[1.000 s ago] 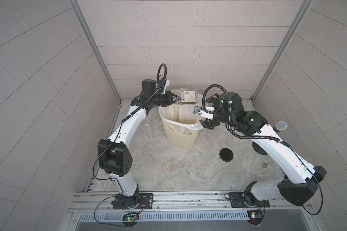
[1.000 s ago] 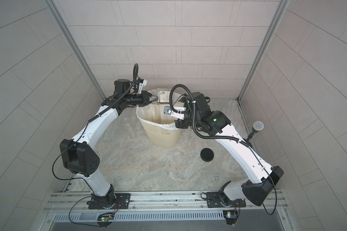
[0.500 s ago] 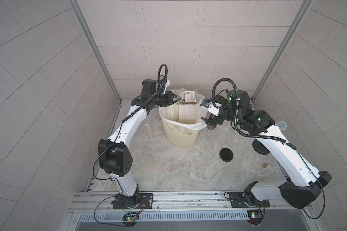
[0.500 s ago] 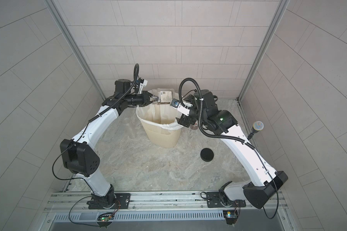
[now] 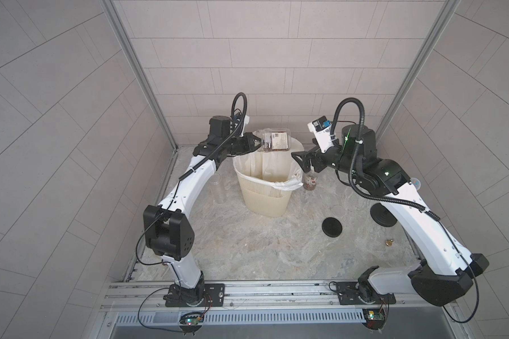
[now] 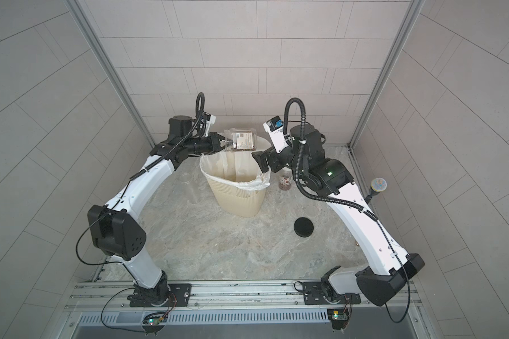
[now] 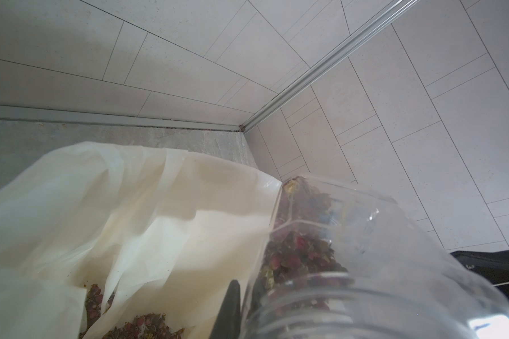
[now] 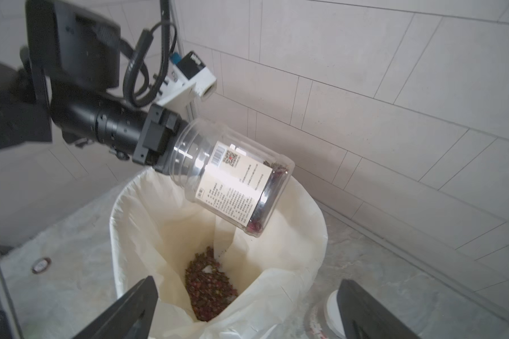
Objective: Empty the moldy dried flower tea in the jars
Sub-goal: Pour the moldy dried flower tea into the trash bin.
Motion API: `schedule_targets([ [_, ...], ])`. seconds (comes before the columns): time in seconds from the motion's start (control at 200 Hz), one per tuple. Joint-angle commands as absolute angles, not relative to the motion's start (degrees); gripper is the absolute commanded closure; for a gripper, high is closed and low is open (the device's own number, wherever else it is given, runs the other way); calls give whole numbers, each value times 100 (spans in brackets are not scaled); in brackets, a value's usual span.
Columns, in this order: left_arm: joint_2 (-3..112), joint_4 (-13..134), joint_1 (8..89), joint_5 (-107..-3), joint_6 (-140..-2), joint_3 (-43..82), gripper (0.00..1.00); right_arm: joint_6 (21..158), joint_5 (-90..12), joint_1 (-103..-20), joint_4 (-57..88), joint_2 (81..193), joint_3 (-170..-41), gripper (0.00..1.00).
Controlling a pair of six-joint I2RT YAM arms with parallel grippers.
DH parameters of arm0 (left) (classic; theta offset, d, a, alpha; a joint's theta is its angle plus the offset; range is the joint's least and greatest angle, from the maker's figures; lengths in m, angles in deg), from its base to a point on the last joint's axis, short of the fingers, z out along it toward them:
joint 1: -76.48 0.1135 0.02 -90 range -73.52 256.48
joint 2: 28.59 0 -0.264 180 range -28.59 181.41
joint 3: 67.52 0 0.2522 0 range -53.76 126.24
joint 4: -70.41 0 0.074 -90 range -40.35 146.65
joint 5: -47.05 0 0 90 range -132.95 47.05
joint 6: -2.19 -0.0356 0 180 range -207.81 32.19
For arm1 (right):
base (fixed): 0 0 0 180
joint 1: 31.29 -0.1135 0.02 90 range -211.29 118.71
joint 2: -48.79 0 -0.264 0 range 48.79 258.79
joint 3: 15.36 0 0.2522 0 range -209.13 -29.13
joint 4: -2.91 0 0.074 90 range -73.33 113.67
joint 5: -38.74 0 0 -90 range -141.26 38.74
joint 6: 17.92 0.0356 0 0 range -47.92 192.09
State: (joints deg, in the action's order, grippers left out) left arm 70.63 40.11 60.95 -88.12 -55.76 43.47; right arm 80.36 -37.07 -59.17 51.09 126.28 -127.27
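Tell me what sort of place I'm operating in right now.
Probably a purpose-built robot test cell: grey tiled walls box in a marble-look tabletop, both white arms are bolted to a metal rail at its front edge, and a cream ribbed plastic bin stands near the back.

Held jar (image 8: 193, 152) had a white label (image 8: 232, 190) w/ barcode (image 8: 217, 153) & QR code (image 8: 231, 157). Small print below was too blurred to read; no brand or nos. legible.
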Motion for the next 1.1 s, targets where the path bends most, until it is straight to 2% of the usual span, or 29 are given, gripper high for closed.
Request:
schedule_targets([
  [0.0, 6832, 4378, 5983, -8552, -5725, 4503, 100, 10336, -3072, -5680, 5012, 12774, -12882, 0],
  [0.145, 6678, 4644, 5865, -8092, -5854, 4376, 100, 11836, -2605, -5532, 4452, 12804, -12596, 1],
  [0.49, 6015, 5913, 5598, -7201, -6162, 3359, 100, 13973, -2120, -5573, 3072, 12824, -11770, 1],
  [0.745, 5470, 7410, 5333, -6472, -6514, 2238, 100, 14958, -2081, -5612, 1844, 12900, -11355, 1],
  [1.096, 5116, 8618, 4913, -5628, -7278, 1380, 100, 15382, -2130, -5808, 1438, 13114, -11333, 1],
])
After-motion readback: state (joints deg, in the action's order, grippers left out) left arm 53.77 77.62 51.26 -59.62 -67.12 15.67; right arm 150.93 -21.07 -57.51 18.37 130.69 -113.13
